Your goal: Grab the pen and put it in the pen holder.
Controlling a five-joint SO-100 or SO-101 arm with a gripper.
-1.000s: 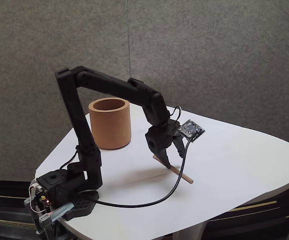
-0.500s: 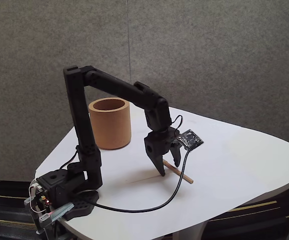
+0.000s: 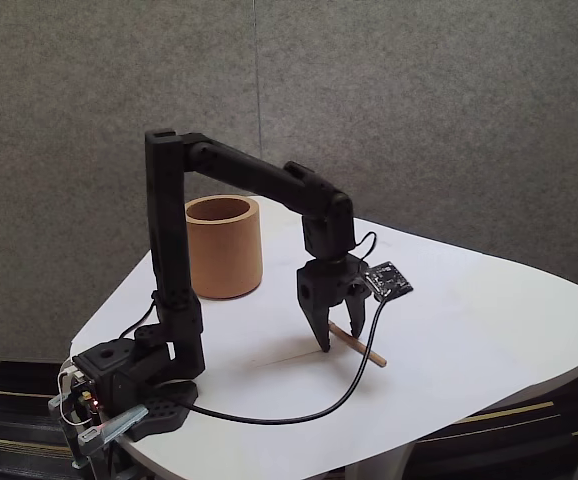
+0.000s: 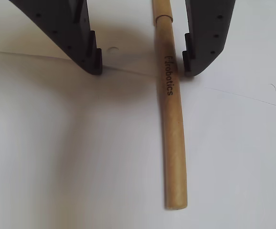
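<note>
The tool (image 4: 142,71) is standing partly open, straddling the pen (image 4: 171,119) (nearer its right finger in the wrist view), having swung upright since a second ago. The pen is lying mid-desk (image 3: 489,320); the pen holder (image 3: 224,248) is sitting toward the rear-left edge.

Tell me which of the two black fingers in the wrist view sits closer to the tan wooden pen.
The right-hand finger of the open tool: the thin tan wooden pen lies just beside its tip, while the left-hand finger stands well apart across bare white table.
</note>
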